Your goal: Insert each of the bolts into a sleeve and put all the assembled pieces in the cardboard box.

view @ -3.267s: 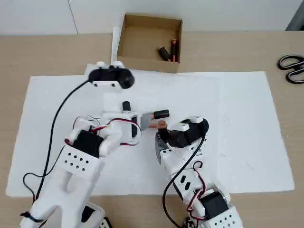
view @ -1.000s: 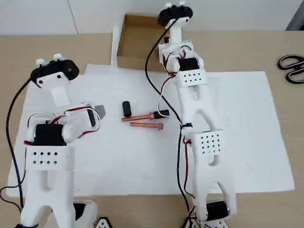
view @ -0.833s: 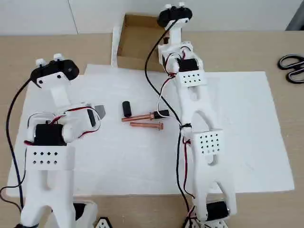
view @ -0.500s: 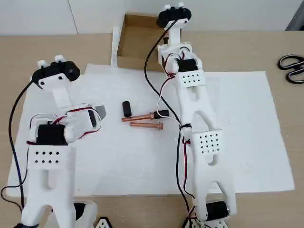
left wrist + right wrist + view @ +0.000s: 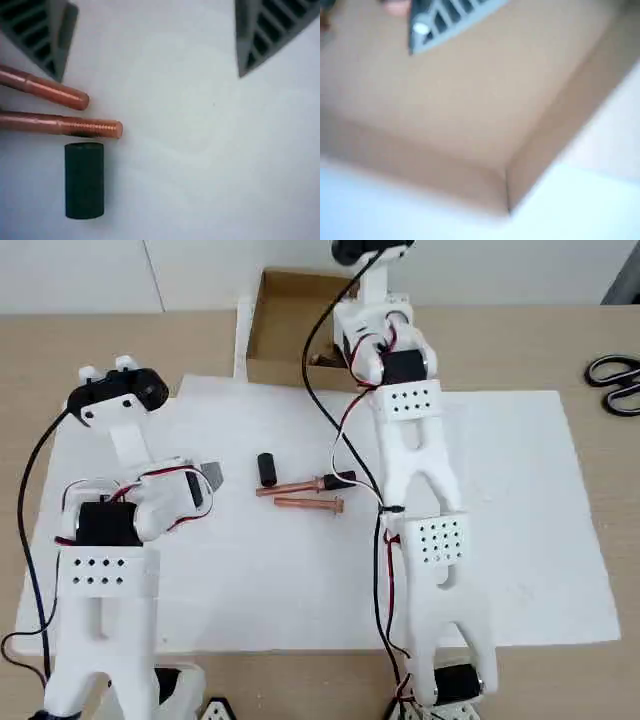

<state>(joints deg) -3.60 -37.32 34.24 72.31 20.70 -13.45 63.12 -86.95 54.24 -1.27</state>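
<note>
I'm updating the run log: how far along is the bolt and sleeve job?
Done: one copper bolt seems to carry a black sleeve at one end. In hand: nothing visible; the left gripper is open above the parts, the right gripper is over the brown cardboard box, contents hidden. Left: join the bare copper bolt and the loose black cylindrical sleeve, then box both pieces.

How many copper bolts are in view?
2, side by side on the white sheet: farther bolt, nearer bolt. An arm partly covers the cardboard box; more may hide there.
</note>
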